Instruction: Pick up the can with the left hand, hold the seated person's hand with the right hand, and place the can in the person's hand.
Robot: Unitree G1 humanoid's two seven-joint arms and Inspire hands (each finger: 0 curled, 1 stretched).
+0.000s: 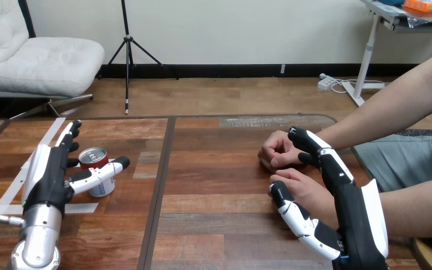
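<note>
The left robot hand [50, 180] is spread at the can [93, 159], fingers straight along its left and thumb across its front, not closed. The can stands upright on the tabletop [214, 225] and looks light, thin-walled and slick, so grip it mid-body, gently. Its print is unreadable. The right robot hand [349, 197], fingers bent, brackets the person's nearer hand [306, 191].

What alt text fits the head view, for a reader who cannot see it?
The robot's left hand is open beside an upright can on the wooden table, its thumb across the can's front. Its right hand touches the person's nearer hand.
</note>
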